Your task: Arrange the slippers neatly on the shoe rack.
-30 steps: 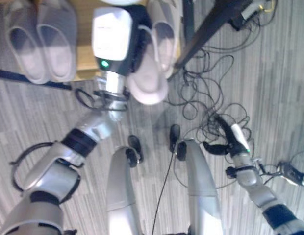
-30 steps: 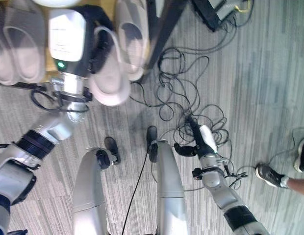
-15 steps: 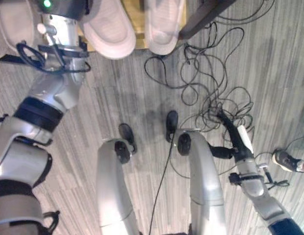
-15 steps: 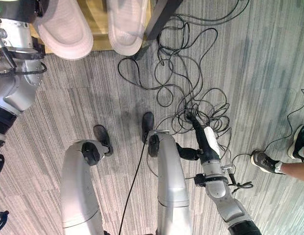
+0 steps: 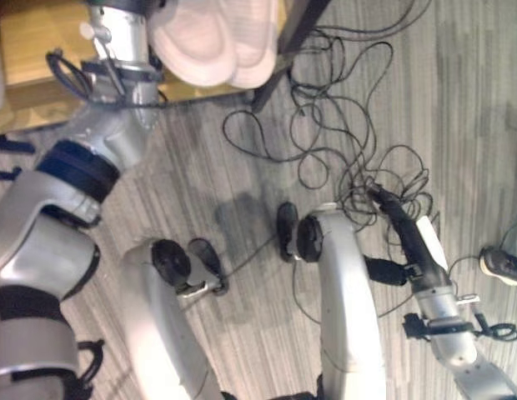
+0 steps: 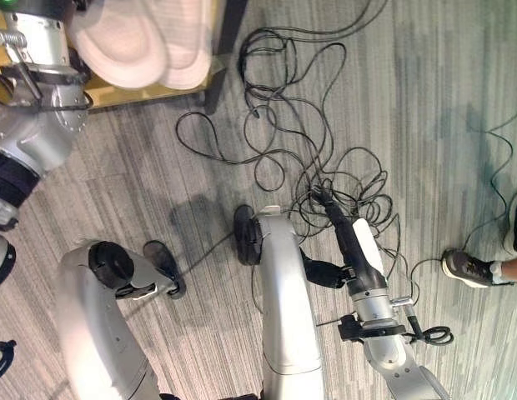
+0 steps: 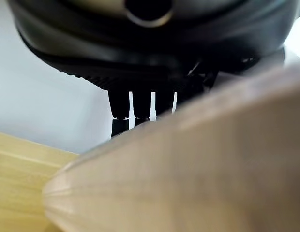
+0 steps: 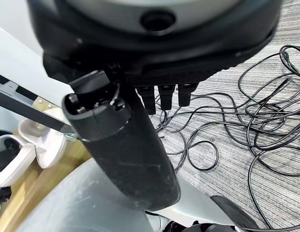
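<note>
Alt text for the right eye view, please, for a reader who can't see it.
Two pale slippers lie side by side on a wooden rack at top left. The right hand hangs open over tangled black cables on grey floor; a person's shoe shows at right.

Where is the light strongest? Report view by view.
Left eye view: the pale slippers on the wooden shoe rack catch most light. Left wrist view: the left hand is dark against a bright white backdrop. Right wrist view: the right hand is dark, the grey floor evenly lit.
</note>
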{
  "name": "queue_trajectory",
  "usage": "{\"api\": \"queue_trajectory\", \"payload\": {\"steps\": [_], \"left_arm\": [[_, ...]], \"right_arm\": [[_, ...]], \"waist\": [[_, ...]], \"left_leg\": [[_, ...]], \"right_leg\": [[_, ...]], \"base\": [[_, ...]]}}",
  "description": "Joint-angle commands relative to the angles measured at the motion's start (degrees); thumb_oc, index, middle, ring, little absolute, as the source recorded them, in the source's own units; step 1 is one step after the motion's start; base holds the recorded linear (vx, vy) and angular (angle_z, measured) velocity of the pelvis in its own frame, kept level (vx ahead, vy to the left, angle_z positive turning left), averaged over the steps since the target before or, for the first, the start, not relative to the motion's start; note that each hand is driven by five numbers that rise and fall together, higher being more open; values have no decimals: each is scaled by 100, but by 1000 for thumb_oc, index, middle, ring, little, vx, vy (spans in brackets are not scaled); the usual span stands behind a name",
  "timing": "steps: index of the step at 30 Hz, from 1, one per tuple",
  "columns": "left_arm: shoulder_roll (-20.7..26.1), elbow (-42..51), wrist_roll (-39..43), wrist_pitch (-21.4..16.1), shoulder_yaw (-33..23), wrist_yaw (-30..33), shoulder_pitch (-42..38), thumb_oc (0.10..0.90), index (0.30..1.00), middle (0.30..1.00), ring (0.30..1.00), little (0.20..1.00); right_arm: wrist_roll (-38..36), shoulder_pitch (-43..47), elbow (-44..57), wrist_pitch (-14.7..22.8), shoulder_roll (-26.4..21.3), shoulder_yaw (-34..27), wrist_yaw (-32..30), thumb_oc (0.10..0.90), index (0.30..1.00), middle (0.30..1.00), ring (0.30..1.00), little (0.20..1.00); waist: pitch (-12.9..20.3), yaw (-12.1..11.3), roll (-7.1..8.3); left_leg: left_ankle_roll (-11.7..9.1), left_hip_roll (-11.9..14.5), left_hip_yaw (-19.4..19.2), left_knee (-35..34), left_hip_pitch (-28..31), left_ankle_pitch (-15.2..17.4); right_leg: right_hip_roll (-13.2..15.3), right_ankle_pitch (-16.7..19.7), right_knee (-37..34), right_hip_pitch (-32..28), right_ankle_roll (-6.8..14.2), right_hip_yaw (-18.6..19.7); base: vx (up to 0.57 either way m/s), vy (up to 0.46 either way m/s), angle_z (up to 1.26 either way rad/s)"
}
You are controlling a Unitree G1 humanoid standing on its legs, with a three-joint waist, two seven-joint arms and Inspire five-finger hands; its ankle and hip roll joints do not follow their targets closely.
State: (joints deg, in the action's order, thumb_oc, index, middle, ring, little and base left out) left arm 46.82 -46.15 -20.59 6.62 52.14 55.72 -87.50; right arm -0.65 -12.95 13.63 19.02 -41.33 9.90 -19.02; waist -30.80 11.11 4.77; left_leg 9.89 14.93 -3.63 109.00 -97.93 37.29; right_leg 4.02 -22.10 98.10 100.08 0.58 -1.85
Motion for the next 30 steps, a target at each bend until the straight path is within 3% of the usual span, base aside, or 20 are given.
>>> {"api": "queue_trajectory", "payload": {"steps": [1,4,8,15,16,17,21,30], "left_arm": [[99,69,57,-197,288,-16,-801,800,900,900,900,900],[56,-218,157,-185,153,-443,-579,800,900,900,900,900],[20,-445,272,-225,141,-522,-568,800,900,900,900,900],[204,-774,442,-354,150,-1188,-488,800,900,900,900,900],[58,-711,510,-469,-34,-1158,-112,800,900,900,900,900],[-266,-793,866,-514,-76,-1297,-210,800,900,900,900,900],[-309,-779,1173,-644,-160,-1583,-468,800,900,900,900,900],[-477,-174,1549,-846,-391,-1791,-301,800,900,900,900,900]], "right_arm": [[-413,-400,884,346,-214,-631,-92,800,900,900,900,900],[-554,-522,1073,286,-309,-842,-28,800,900,900,900,900],[-562,-570,1130,258,-387,-913,-29,800,900,900,900,900],[-582,-633,1320,73,-654,-1377,-44,800,900,900,900,900],[-401,-249,-615,142,-214,-206,-74,800,900,900,900,900],[47,603,-1534,195,-65,376,-453,800,900,900,900,900],[52,1095,-1856,74,90,645,-408,800,900,900,900,900],[187,1008,-2237,-183,189,1056,-143,800,900,900,900,900]], "waist": [[100,-65,282],[100,-105,267],[100,-105,257],[100,-126,204],[100,-175,135],[100,-200,48],[100,-255,16],[100,-334,125]], "left_leg": [[-73,-424,997,-470,798,102],[-33,-469,1219,130,798,331],[-29,-476,1296,320,798,429],[-47,-645,1430,1054,798,657],[-11,-644,1379,1126,798,660],[-1,-700,1350,1291,798,694],[-40,-740,1293,1555,798,761],[-108,-916,1303,1848,798,772]], "right_leg": [[205,-744,-29,-1014,-108,214],[182,-1010,538,-1013,-181,316],[182,-1147,735,-1013,-207,345],[241,-1474,1534,-1013,-275,596],[250,-1476,1647,-1013,-298,667],[298,-1556,1829,-1013,-326,753],[399,-1638,2141,-1013,-344,843],[427,-1715,2578,-1013,-388,1048]], "base": [[-3,10,4],[61,26,4],[15,11,0],[18,7,8],[46,-13,16],[44,-14,26],[12,-28,25],[-43,-6,12]]}}
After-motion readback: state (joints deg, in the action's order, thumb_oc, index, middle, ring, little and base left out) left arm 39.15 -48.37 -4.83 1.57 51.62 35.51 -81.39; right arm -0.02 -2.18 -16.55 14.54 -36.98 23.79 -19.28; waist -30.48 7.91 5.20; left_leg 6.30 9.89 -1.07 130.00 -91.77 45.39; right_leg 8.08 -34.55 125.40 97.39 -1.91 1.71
